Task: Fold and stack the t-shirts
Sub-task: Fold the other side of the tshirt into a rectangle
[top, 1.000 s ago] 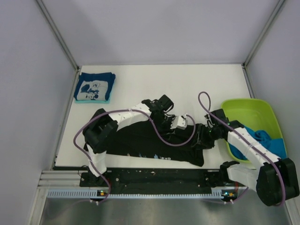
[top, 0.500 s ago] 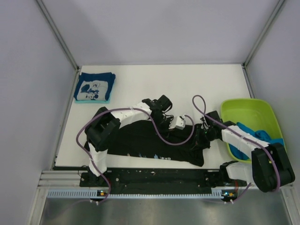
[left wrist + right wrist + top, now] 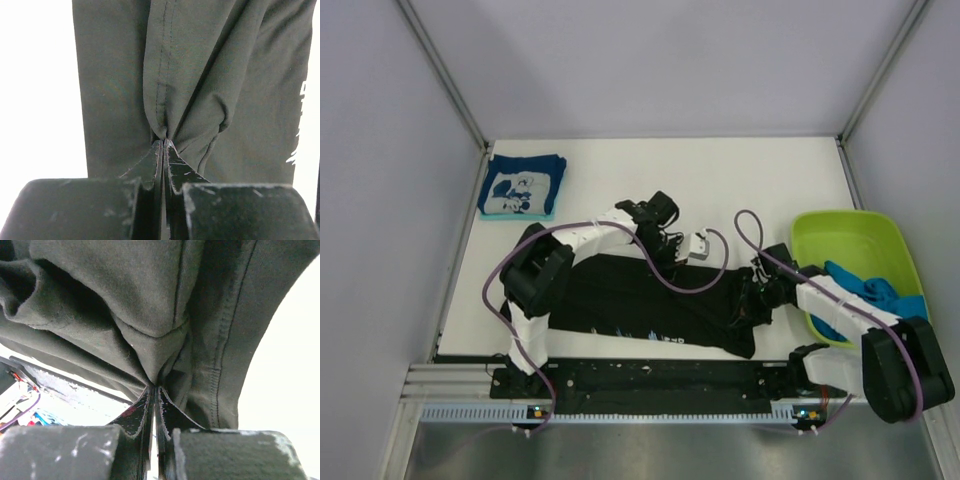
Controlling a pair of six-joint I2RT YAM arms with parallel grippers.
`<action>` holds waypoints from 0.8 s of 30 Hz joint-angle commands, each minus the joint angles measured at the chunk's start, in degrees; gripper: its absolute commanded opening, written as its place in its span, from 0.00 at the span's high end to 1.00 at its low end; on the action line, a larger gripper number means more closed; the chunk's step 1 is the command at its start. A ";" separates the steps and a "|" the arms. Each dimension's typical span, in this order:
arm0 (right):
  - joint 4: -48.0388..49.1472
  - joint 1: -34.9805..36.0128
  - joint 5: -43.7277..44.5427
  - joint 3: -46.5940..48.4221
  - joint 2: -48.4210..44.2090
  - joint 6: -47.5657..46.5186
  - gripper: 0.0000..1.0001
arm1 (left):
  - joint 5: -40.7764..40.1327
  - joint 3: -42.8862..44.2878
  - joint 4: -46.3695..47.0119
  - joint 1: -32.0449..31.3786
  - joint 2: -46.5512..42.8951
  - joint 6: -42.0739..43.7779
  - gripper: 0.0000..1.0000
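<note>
Large black cloth t-shirt (image 3: 620,300) lies along the near edge of the white desk (image 3: 720,180), long axis left to right. Left fingers (image 3: 163,150) pinched shut on its far edge, right fingers (image 3: 154,395) shut on its right end, well apart along that axis

table (image 3: 740,180): white, you've three items
navy t-shirt (image 3: 522,187): folded, upper left
black t-shirt (image 3: 610,300): lower centre
green tub (image 3: 850,245): right edge

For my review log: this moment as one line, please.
left hand: shut on black shirt; right hand: shut on black shirt; navy shirt: folded, far-left corner; blue shirts: in green tub
</note>
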 commanded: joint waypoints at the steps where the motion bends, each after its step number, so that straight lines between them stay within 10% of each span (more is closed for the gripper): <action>1: -2.72 0.48 1.16 1.09 -2.66 -0.38 0.97 | 1.09 1.28 -1.86 -0.21 1.37 0.30 0.95; 6: -6.32 0.48 4.67 8.38 -5.74 -1.61 0.73 | 0.05 2.24 0.86 -0.39 0.67 -3.82 0.73; 12: -8.00 0.57 7.66 15.77 -6.36 -5.13 0.68 | -0.31 2.34 3.32 -0.21 -7.39 -8.84 0.49; 19: 3.33 0.48 1.51 14.64 0.83 -3.47 1.00 | 6.90 -6.26 8.77 -4.15 -14.80 -11.92 0.66; 24: 10.45 0.48 1.07 13.23 7.34 -1.97 1.00 | 0.94 -12.87 17.11 -10.31 -12.70 -12.00 0.69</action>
